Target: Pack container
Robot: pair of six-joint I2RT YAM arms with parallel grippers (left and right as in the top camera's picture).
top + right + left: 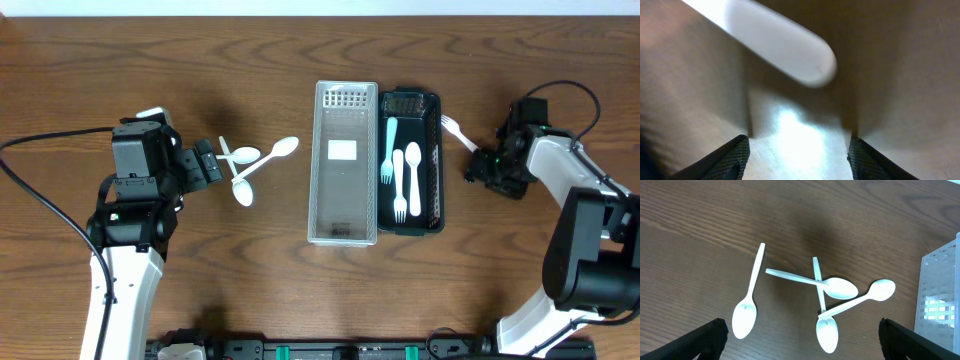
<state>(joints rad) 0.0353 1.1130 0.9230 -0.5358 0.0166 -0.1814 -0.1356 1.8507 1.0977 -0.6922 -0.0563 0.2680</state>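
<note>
Several white plastic spoons (250, 165) lie crossed on the wooden table left of a clear plastic container (322, 165). My left gripper (215, 165) is open just left of them. In the left wrist view the spoons (835, 286) lie ahead of the open jaws (800, 345), untouched. A black tray (436, 150) beside the container holds a pale teal fork (389, 150), a white fork (398, 185) and a white spoon (414, 180). A white fork (458, 132) lies right of the tray. My right gripper (480, 165) is open close to it; its handle end (785, 50) shows blurred ahead of the jaws (797, 160).
The clear container's corner shows at the right edge of the left wrist view (940, 295). Cables trail from both arms. The table's far edge runs along the top of the overhead view.
</note>
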